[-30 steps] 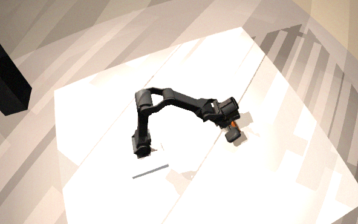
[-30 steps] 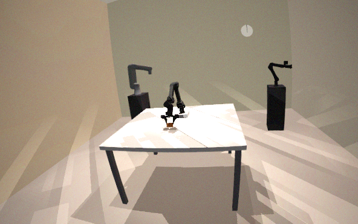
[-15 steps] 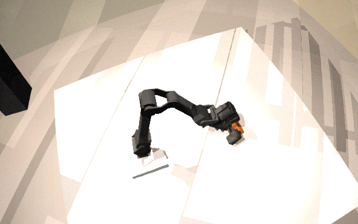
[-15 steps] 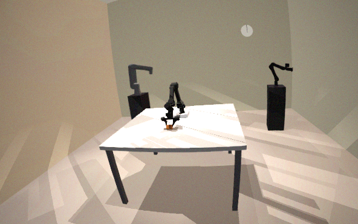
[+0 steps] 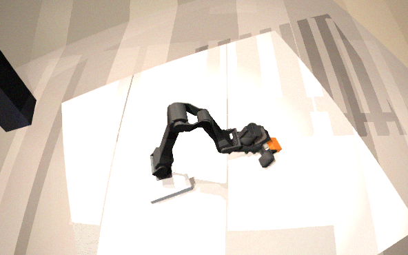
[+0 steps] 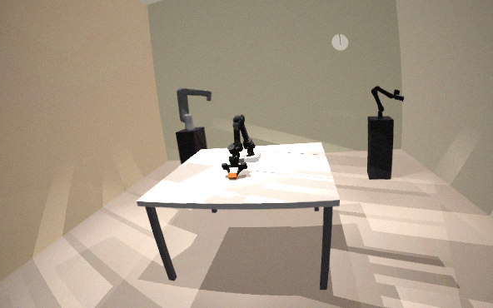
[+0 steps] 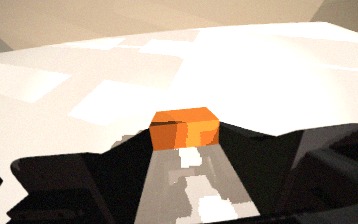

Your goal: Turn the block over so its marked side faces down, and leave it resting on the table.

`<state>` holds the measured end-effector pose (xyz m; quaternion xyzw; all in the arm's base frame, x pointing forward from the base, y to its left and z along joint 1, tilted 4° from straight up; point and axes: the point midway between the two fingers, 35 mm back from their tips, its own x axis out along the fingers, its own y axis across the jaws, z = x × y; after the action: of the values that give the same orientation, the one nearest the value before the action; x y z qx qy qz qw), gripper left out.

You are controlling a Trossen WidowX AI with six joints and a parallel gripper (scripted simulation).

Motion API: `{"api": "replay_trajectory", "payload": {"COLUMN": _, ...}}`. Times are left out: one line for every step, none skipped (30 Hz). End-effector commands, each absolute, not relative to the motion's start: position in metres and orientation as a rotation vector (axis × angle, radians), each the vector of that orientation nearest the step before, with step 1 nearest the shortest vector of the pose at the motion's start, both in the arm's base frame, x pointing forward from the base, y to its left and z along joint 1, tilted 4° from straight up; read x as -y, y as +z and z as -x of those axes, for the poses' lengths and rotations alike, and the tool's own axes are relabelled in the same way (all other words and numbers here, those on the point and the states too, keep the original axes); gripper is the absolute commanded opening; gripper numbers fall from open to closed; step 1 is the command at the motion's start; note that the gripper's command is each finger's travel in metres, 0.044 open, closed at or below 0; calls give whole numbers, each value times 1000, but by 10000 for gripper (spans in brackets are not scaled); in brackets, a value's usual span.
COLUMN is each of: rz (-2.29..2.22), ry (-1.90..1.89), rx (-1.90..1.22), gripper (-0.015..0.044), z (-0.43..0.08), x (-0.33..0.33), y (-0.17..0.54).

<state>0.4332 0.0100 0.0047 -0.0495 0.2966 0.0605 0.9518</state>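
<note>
The orange block (image 5: 274, 145) (image 6: 232, 176) (image 7: 185, 134) is between the fingertips of my gripper (image 5: 270, 147) (image 6: 233, 172) (image 7: 183, 127), which is shut on it. The gripper leans well over toward level, and the block juts out past the fingertips. In the exterior view the block is low over the white table (image 6: 290, 191) (image 5: 288, 193); whether it touches the table cannot be told. The wrist view shows two plain orange faces of the block. No mark can be made out on it, and its underside is hidden.
The arm's base (image 5: 162, 169) stands toward the back of the table, with a thin grey bar (image 5: 172, 195) beside it. Black pedestals (image 6: 380, 147) (image 6: 191, 143) carrying other arms stand on the floor beyond the table.
</note>
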Motion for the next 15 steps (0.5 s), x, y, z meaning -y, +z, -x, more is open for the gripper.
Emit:
{"api": "replay_trajectory", "payload": {"rz": 91, "ry": 127, "rx": -557, "gripper": 0, "z": -426, "x": -9, "y": -4}}
{"api": "replay_trajectory", "payload": {"rz": 90, "ry": 127, "rx": -542, "gripper": 0, "z": -425, "x": -9, "y": -4}}
{"api": "replay_trajectory", "payload": {"rz": 90, "ry": 128, "rx": -527, "gripper": 0, "z": -424, "x": -9, "y": -4}}
{"api": "replay_trajectory", "payload": {"rz": 90, "ry": 129, "rx": -512, "gripper": 0, "z": -423, "x": -9, "y": -5}}
{"api": "replay_trajectory", "payload": {"rz": 89, "ry": 130, "rx": -497, "gripper": 0, "z": -422, "x": -9, "y": -4}}
{"api": "replay_trajectory", "payload": {"rz": 89, "ry": 131, "rx": -482, "gripper": 0, "z": -421, "x": -9, "y": -4}}
{"api": "replay_trajectory", "payload": {"rz": 89, "ry": 132, "rx": -467, "gripper": 0, "z": -419, "x": -9, "y": -4}}
{"api": "replay_trajectory", "payload": {"rz": 89, "ry": 133, "rx": -452, "gripper": 0, "z": -418, "x": -9, "y": -4}}
{"api": "replay_trajectory", "payload": {"rz": 89, "ry": 133, "rx": -437, "gripper": 0, "z": -416, "x": -9, "y": -3}}
{"api": "replay_trajectory", "payload": {"rz": 88, "ry": 134, "rx": -423, "gripper": 0, "z": -415, "x": -9, "y": -3}}
{"api": "replay_trajectory", "payload": {"rz": 88, "ry": 135, "rx": -408, "gripper": 0, "z": -413, "x": -9, "y": -2}}
{"api": "replay_trajectory", "payload": {"rz": 89, "ry": 136, "rx": -395, "gripper": 0, "z": -411, "x": -9, "y": -2}}
{"api": "replay_trajectory", "payload": {"rz": 89, "ry": 136, "rx": -388, "gripper": 0, "z": -410, "x": -9, "y": -1}}
{"api": "replay_trajectory", "payload": {"rz": 89, "ry": 136, "rx": -386, "gripper": 0, "z": -410, "x": -9, "y": -1}}
{"api": "replay_trajectory", "payload": {"rz": 89, "ry": 136, "rx": -386, "gripper": 0, "z": -410, "x": -9, "y": -1}}
